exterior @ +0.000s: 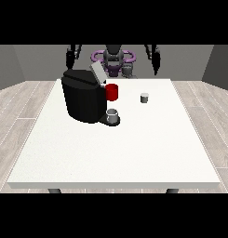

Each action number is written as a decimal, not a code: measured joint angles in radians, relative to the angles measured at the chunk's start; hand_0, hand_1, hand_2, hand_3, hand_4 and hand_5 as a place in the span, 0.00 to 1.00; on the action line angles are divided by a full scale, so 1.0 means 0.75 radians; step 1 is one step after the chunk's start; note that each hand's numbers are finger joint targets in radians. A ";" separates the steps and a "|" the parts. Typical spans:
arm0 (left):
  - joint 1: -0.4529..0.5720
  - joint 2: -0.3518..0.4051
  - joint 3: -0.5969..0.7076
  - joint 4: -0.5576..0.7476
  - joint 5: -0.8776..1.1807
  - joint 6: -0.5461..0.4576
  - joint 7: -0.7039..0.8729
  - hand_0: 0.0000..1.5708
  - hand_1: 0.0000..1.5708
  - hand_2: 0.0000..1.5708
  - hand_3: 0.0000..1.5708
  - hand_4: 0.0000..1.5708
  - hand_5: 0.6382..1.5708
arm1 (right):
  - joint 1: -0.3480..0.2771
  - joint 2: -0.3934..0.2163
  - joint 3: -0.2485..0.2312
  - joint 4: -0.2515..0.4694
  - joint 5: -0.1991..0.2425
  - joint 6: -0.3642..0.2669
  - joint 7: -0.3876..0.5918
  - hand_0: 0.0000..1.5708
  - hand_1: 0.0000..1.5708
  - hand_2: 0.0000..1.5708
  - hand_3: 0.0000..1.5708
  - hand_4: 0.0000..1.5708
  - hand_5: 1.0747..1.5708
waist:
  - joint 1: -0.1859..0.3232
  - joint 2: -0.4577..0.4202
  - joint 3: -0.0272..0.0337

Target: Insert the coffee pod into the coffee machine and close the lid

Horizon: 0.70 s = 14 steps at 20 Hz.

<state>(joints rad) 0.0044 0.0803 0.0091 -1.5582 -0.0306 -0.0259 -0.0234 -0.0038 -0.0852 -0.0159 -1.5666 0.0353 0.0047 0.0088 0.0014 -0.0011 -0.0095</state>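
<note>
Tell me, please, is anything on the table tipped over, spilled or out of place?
Nothing stands out. The coffee machine stands upright with its lid raised, and the coffee pod sits upright on the table apart from it.

One black coffee machine (83,100) is sitting on one white table (120,153). One small grey coffee pod (144,97) is lying to its right, one red pod holder is fixed to its front, and one grey cup (113,115) is resting on its tray.

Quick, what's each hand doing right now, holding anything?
Hand at the view's left: raised behind the table, holding nothing; fingers cannot be told.
Hand at the view's right: the same.
</note>
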 measured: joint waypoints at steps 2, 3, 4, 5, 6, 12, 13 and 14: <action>-0.003 0.008 -0.019 0.002 -0.022 -0.013 -0.008 0.00 0.00 0.00 0.00 0.00 1.00 | -0.021 0.009 -0.004 0.015 0.001 -0.010 0.015 0.00 0.00 0.00 0.00 0.00 1.00 | 0.008 -0.005 0.0050; 0.005 0.024 -0.034 0.002 -0.045 -0.028 -0.027 0.00 0.00 0.00 0.00 0.00 1.00 | -0.022 0.020 0.004 0.020 0.009 -0.019 0.016 0.00 0.00 0.00 0.00 0.00 1.00 | 0.012 -0.010 0.0066; 0.022 0.047 -0.044 0.000 -0.062 -0.049 -0.053 0.00 0.00 0.00 0.00 0.00 1.00 | -0.015 0.014 -0.004 0.023 0.002 -0.012 0.017 0.00 0.00 0.00 0.00 0.00 1.00 | 0.014 -0.019 0.0080; 0.036 0.072 -0.058 -0.003 -0.083 -0.070 -0.074 0.00 0.00 0.00 0.00 0.00 1.00 | 0.002 0.017 -0.004 0.032 -0.005 -0.004 -0.006 0.00 0.00 0.00 0.00 0.00 1.00 | 0.012 -0.025 0.0090; 0.037 0.095 -0.077 -0.019 -0.113 -0.084 -0.086 0.00 0.00 0.00 0.00 0.00 1.00 | 0.008 0.013 -0.018 0.051 -0.018 0.005 -0.020 0.00 0.00 0.00 0.00 0.00 1.00 | 0.014 -0.027 0.0101; -0.064 0.276 -0.069 0.023 -0.235 -0.168 -0.094 0.00 0.00 0.00 0.00 0.00 1.00 | -0.040 0.011 -0.035 0.062 0.103 -0.128 -0.072 0.00 0.00 0.00 0.00 0.00 1.00 | -0.043 0.034 0.0123; -0.086 0.297 -0.061 0.044 -0.250 -0.177 -0.086 0.00 0.00 0.00 0.00 0.00 1.00 | -0.056 0.012 -0.035 0.060 0.114 -0.141 -0.067 0.00 0.00 0.00 0.00 0.00 1.00 | -0.052 0.047 0.0125; -0.115 0.320 -0.053 0.064 -0.264 -0.190 -0.071 0.00 0.00 0.00 0.00 0.00 1.00 | -0.062 0.023 -0.016 0.054 0.139 -0.159 -0.057 0.00 0.00 0.00 0.00 0.00 1.00 | -0.066 0.054 0.0122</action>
<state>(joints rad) -0.0818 0.3205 -0.0308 -1.5100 -0.2287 -0.1680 -0.0767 -0.0505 -0.0677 -0.0275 -1.5259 0.1396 -0.1145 -0.0342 -0.0477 0.0394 -0.0003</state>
